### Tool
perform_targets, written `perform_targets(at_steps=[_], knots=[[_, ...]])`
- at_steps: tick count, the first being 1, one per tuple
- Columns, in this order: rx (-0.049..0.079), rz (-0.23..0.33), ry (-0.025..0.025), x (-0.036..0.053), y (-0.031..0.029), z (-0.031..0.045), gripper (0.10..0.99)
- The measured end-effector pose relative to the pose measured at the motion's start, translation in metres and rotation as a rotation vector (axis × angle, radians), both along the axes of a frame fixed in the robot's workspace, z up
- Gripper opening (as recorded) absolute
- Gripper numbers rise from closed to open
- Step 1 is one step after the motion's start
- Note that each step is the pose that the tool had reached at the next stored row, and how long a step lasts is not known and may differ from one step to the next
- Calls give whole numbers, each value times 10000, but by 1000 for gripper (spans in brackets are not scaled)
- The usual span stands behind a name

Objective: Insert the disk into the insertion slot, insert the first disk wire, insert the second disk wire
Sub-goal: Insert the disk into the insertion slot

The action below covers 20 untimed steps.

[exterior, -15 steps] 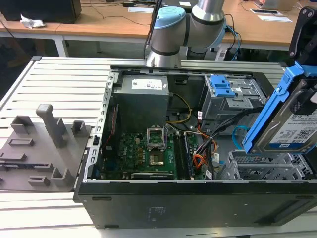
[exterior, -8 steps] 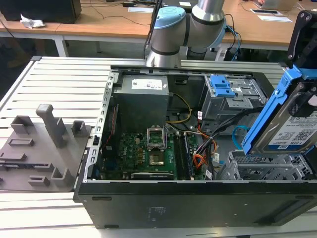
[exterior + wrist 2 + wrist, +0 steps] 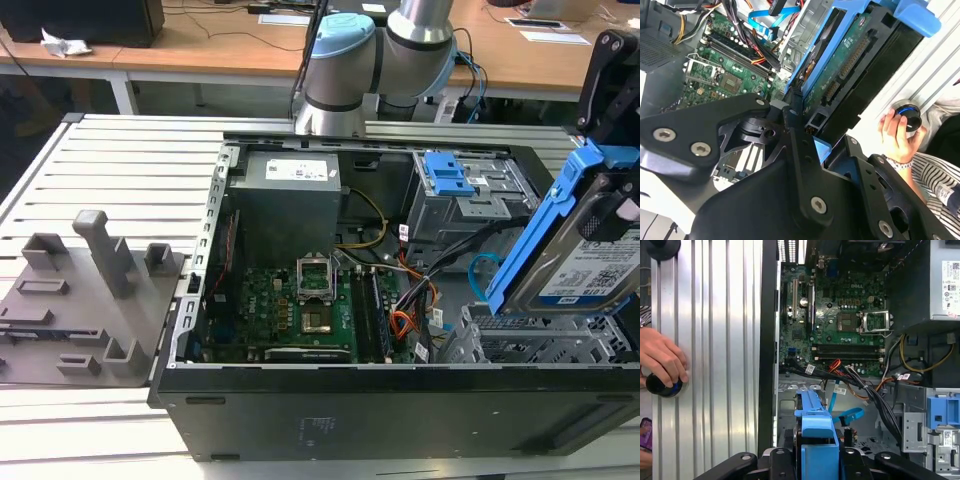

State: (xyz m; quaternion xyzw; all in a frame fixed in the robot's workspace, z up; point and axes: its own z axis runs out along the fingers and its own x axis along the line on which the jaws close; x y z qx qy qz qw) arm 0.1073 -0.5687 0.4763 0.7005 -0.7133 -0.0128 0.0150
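The jaws were clamped on the silver-grey hard drive in its bright blue plastic carrier (image 3: 590, 255). It was held tilted, its long axis slanting down and away from the jaws toward the low cage of light grey perforated sheet metal (image 3: 540, 345) just beneath its lower end, and was not yet inside. The slim light-blue looped cable (image 3: 478, 275) lay loose beside that cage. The drive hid the cage's mouth, and the drive's far edge was cut off at the exterior view's right.
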Motion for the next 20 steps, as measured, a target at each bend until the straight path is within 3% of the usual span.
perform_targets(at_steps=[16,20], knots=[[1,-1,0,0,0,-93,365],[1,-1,0,0,0,-171,365]])
